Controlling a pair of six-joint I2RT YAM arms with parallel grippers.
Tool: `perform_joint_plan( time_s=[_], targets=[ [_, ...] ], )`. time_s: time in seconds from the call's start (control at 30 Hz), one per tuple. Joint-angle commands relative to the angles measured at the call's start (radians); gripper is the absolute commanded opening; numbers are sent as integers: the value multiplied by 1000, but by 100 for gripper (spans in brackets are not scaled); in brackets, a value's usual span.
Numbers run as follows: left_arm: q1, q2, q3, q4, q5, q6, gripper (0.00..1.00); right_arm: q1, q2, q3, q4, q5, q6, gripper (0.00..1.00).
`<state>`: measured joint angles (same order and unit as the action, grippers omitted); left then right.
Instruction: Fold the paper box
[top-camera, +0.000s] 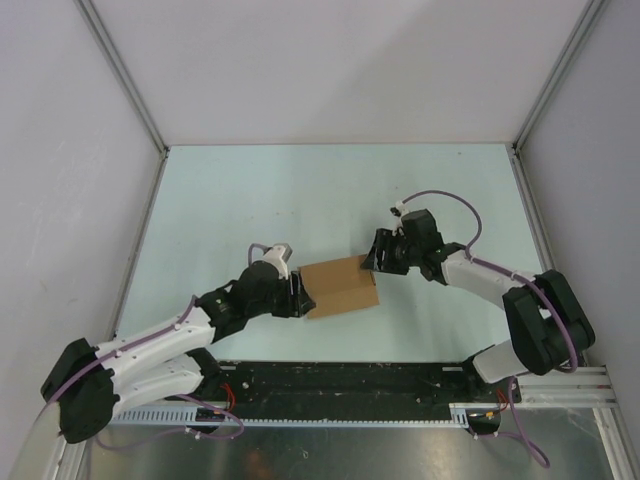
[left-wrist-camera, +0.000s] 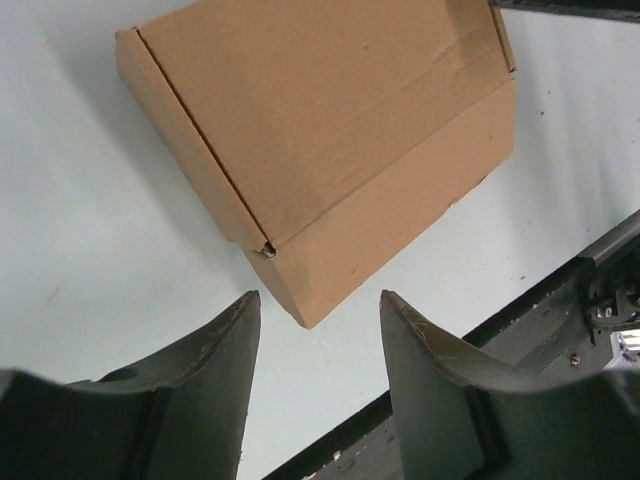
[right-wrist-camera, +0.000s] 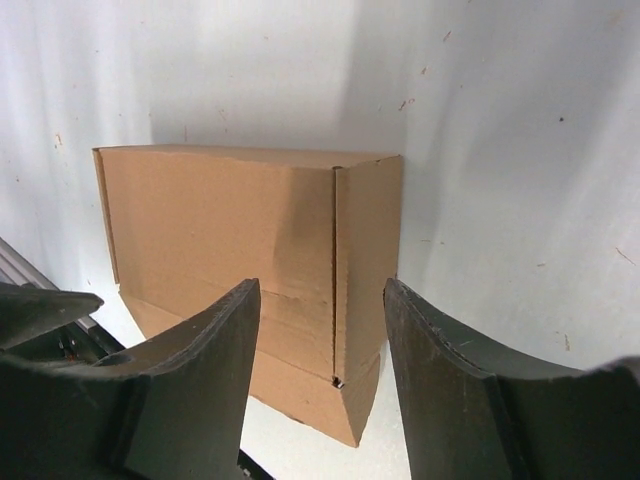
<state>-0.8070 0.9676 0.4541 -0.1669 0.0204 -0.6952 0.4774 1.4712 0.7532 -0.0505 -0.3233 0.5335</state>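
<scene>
The paper box (top-camera: 340, 286) is a closed brown cardboard box lying on the pale table between my two arms. My left gripper (top-camera: 303, 296) is open at the box's left end; in the left wrist view the box (left-wrist-camera: 320, 150) has a corner just ahead of the gap between my fingers (left-wrist-camera: 318, 310), not touching them. My right gripper (top-camera: 376, 258) is open at the box's far right corner. In the right wrist view the box (right-wrist-camera: 240, 260) stands close ahead, its corner edge between my spread fingers (right-wrist-camera: 320, 300), with no contact visible.
A black rail with cables (top-camera: 400, 385) runs along the near table edge, also visible in the left wrist view (left-wrist-camera: 560, 300). White walls with metal frame posts (top-camera: 140, 110) enclose the table on three sides.
</scene>
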Motion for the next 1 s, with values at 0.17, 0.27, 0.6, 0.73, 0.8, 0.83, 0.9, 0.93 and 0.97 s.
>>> perform_joint_plan(
  time_s=[0.17,0.27,0.6,0.73,0.8,0.83,0.9,0.93,0.97],
  targets=[
    [-4,-3,112,-39,-54,127,57,-14,-141,28,-172,27,-127,59],
    [-3,13,205,-39,-79,203,57,0,-196,9,-216,62,-135,59],
    [14,215,354,-68,-75,264,57,1,-345,-72,-278,76,-145,60],
    [25,275,440,-69,-109,333,58,1,-385,-129,-239,55,-89,57],
    [29,333,480,-68,-114,370,56,9,-410,-158,-212,46,-47,54],
    [31,356,518,-68,-106,381,55,15,-416,-164,-207,46,-37,53],
    [32,431,550,-71,-94,405,53,35,-431,-169,-210,58,-20,51],
    [32,456,575,-74,-82,408,52,43,-436,-170,-213,61,-12,51],
    [32,477,584,-75,-74,413,52,52,-440,-170,-216,66,-7,50]
  ],
)
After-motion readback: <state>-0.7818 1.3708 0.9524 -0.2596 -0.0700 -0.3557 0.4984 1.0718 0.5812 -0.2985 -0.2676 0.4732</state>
